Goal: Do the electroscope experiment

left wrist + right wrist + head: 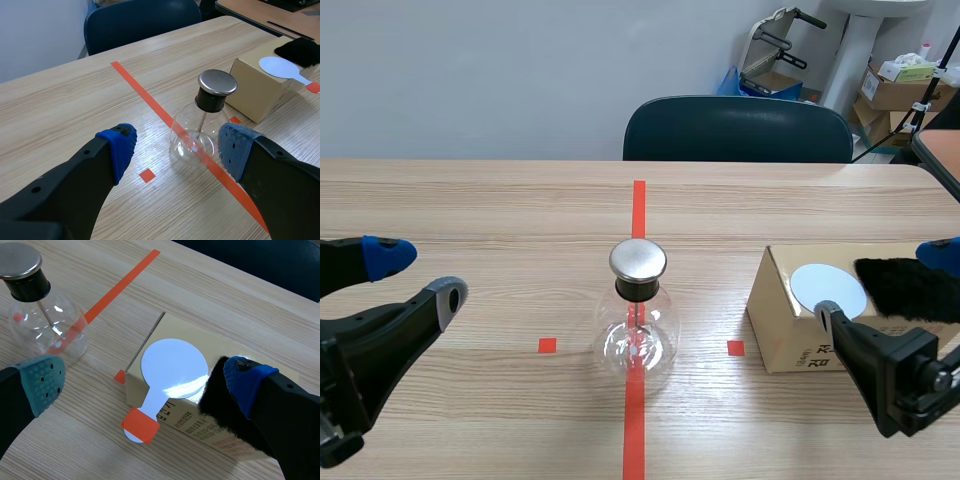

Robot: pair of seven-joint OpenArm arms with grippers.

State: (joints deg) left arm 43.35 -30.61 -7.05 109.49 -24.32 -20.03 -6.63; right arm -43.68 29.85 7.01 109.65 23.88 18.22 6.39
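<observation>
Standing at the centre of the table, the round clear-glass flask with steel cap is untouched. At its 3 o'clock a brown cardboard box carries a white round paddle and a black fur pad. Both the left gripper and the right gripper show fingers spread, empty. Advise pinching the paddle's orange-taped handle: it is hidden in the scene view and plain in the right wrist view.

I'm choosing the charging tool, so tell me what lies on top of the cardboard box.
On the cardboard box lie a white round paddle, its orange-taped handle overhanging the edge, and a black fur piece. The fur covers the box top beneath it.
</observation>
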